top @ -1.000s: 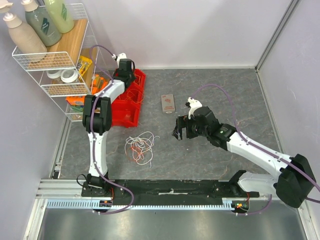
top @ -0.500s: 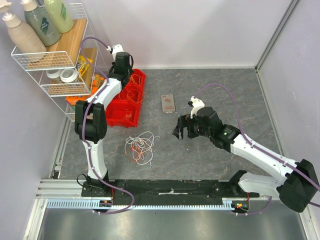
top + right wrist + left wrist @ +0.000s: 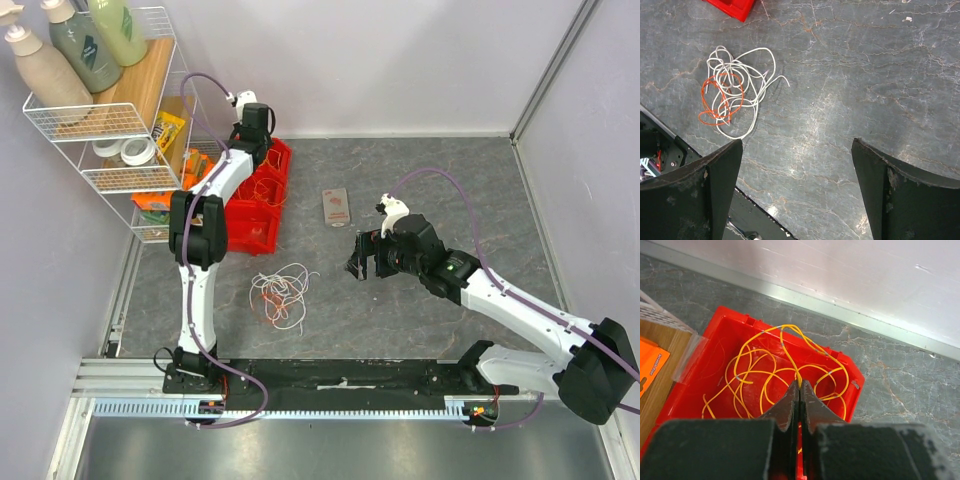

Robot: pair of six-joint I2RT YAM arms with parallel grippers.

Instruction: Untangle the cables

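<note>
A tangle of white and red cables [image 3: 282, 295] lies on the grey table in front of the red bin [image 3: 250, 230]. In the right wrist view the same cables [image 3: 732, 97] sit at upper left. An orange-yellow cable [image 3: 760, 375] coils inside the red bin [image 3: 695, 365]. My left gripper [image 3: 800, 386] hangs over it, shut, with a strand of that cable pinched at its tips. In the top view the left gripper [image 3: 260, 158] is over the bin's back half. My right gripper [image 3: 357, 258] hovers right of the tangle, its jaws [image 3: 796, 142] wide open and holding nothing.
A white wire shelf [image 3: 100, 125] with bottles, tape rolls and packets stands at the far left beside the bin. A small flat card [image 3: 337, 207] lies mid-table. A black rail [image 3: 340, 385] runs along the near edge. Walls close the back and right.
The left wrist has shifted slightly toward the back wall over the bin, its elbow swinging left and then right again. The right arm has drifted a little to the right.
</note>
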